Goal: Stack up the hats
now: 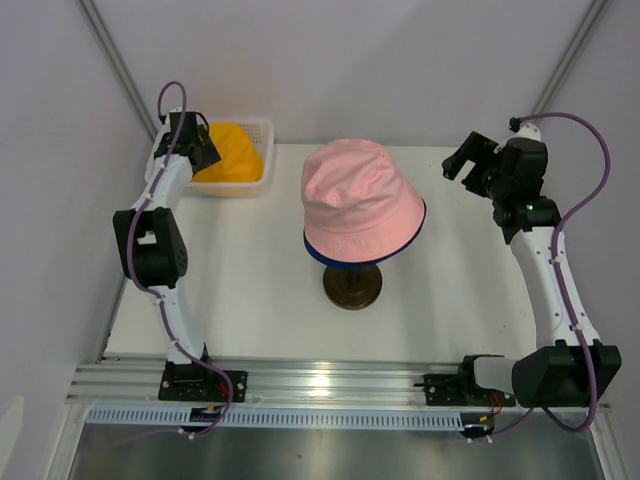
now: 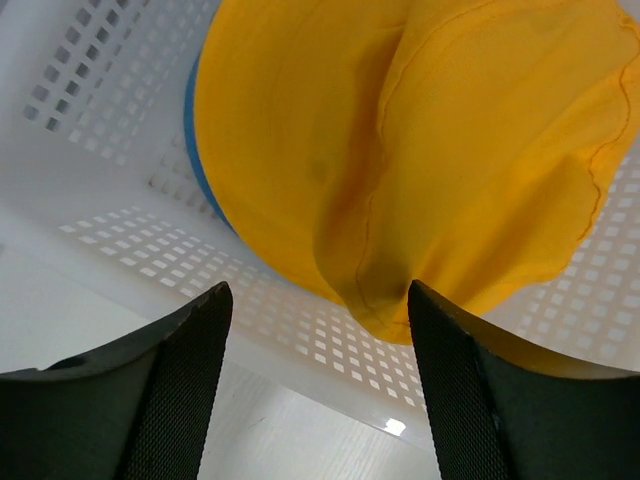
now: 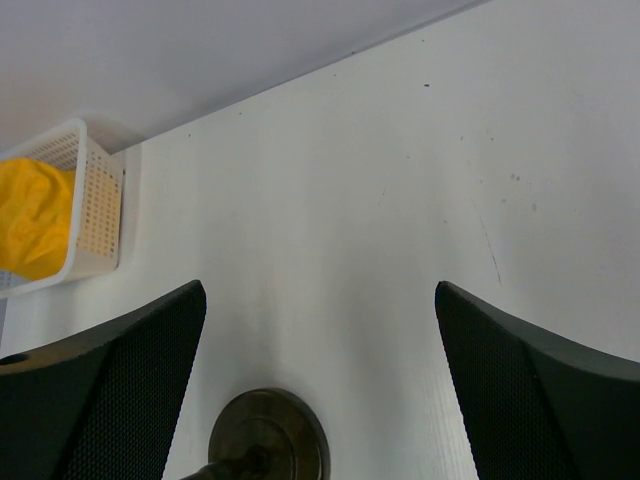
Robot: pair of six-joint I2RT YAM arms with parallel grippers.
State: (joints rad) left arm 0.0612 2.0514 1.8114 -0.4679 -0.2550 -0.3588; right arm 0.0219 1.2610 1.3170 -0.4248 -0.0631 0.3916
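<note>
A pink hat (image 1: 360,200) sits on top of a dark blue hat whose brim (image 1: 325,258) shows below it, both on a dark stand (image 1: 352,285) mid-table. A yellow-orange hat (image 1: 232,150) (image 2: 420,150) lies crumpled in the white mesh basket (image 1: 262,130), with a light blue hat (image 2: 200,160) peeking from under it. My left gripper (image 1: 203,150) (image 2: 320,300) hangs open over the basket's near wall, a fold of the yellow hat just ahead of its fingertips, nothing between them. My right gripper (image 1: 462,160) (image 3: 320,295) is open and empty, raised at the right of the stand.
The basket (image 3: 95,215) stands at the back left corner by the wall. The stand's round base (image 3: 268,440) shows low in the right wrist view. Grey walls close in the table at the back and both sides; a metal rail runs along the near edge (image 1: 330,380).
</note>
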